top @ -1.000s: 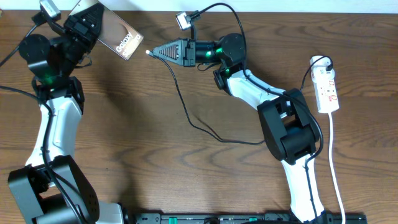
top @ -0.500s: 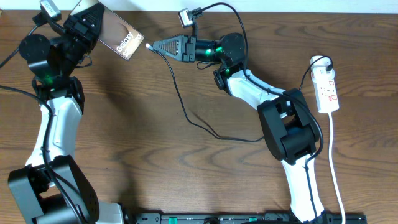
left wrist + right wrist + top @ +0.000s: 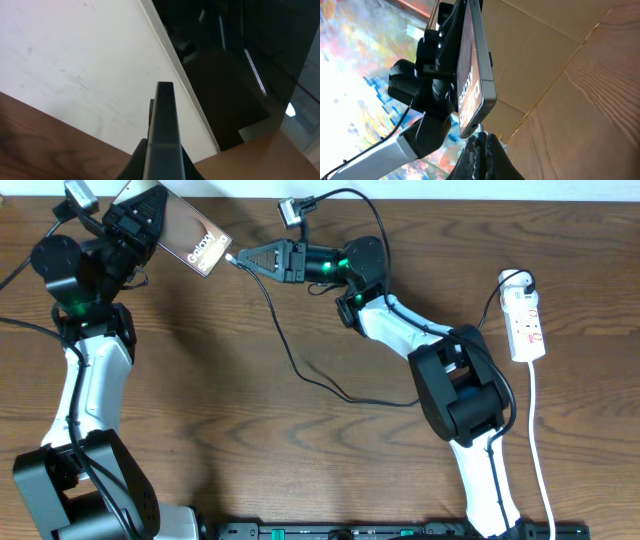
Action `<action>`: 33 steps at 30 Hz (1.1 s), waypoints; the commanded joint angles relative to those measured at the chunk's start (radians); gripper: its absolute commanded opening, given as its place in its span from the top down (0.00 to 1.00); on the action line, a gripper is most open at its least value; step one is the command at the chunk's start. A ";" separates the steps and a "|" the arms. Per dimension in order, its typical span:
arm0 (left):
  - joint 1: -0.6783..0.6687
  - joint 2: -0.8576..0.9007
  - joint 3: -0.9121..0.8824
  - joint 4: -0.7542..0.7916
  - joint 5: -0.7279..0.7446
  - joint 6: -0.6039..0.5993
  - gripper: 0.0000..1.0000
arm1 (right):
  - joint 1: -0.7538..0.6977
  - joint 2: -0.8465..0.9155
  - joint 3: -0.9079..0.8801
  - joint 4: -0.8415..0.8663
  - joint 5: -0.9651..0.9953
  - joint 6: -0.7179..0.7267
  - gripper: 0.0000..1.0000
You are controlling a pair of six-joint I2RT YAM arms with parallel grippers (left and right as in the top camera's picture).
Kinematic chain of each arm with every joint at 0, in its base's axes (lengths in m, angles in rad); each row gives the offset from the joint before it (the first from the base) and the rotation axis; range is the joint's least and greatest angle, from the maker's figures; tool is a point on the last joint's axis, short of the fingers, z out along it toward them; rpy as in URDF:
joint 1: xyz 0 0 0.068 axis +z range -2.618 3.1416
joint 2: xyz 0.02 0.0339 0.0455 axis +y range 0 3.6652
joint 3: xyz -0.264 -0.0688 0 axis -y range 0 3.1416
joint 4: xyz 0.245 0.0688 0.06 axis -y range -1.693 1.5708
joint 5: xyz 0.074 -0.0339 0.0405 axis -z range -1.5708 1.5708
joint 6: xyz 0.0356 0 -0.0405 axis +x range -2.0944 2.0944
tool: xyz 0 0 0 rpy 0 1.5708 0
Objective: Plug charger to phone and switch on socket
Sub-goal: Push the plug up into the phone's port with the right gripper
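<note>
Right end effector [image 3: 242, 260] pinches the charger [image 3: 290, 358] tip at the phone [image 3: 192, 238] edge.
Left end effector [image 3: 145, 218] grips the phone above the desk [image 3: 250, 470].

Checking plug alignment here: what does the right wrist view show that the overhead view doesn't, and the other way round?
Only the right wrist: the bottom edge of the phone close up, with the charger tip, held in the right tool, right at it. Only the overhead: the socket and the charger's slack loop across the table. Both: the left tool holding the phone, Galaxy lettering showing.
</note>
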State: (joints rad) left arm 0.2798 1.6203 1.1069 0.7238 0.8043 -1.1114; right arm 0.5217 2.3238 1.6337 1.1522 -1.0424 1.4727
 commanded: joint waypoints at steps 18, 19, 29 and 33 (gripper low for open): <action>-0.018 -0.019 0.010 -0.028 -0.046 0.036 0.93 | 0.003 0.004 0.009 0.004 0.012 0.017 0.99; -0.018 -0.019 0.010 -0.028 -0.046 0.035 0.92 | 0.004 0.004 0.009 0.004 0.012 0.016 0.99; -0.018 -0.019 0.010 -0.028 -0.042 -0.003 0.93 | 0.003 0.004 0.009 0.004 0.012 0.016 0.99; -0.018 -0.019 0.010 -0.028 -0.042 -0.009 0.93 | 0.003 0.004 0.009 0.004 0.012 0.016 0.99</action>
State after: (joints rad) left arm 0.2665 1.6203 1.1069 0.6827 0.7670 -1.1034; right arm 0.5224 2.3238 1.6337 1.1522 -1.0428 1.4841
